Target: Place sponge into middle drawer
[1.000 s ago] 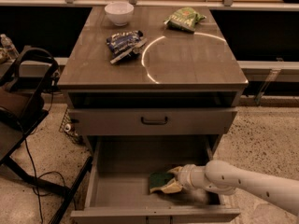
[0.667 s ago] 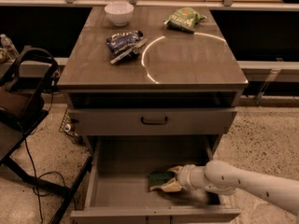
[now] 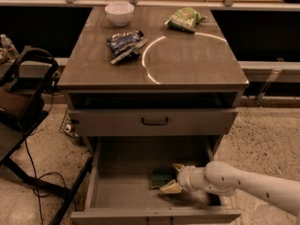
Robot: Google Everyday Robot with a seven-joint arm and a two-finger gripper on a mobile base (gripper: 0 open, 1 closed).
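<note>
The sponge (image 3: 160, 177), dark green on top, sits low in the pulled-out middle drawer (image 3: 121, 187), right of the middle of its bare grey tray. My gripper (image 3: 174, 177) reaches into the drawer from the right on a white arm. Its pale fingertips (image 3: 170, 188) sit on either side of the sponge's right end and are wide open. The sponge is at or just above the drawer floor.
A shallower closed drawer with a black handle (image 3: 154, 121) is above. On the cabinet top are a white bowl (image 3: 119, 13), a blue snack bag (image 3: 125, 43) and a green snack bag (image 3: 184, 18). A dark chair with cables (image 3: 21, 95) stands to the left.
The gripper has opened wide: the gripper and sponge stay in the same spot in the drawer, shifted at most slightly left.
</note>
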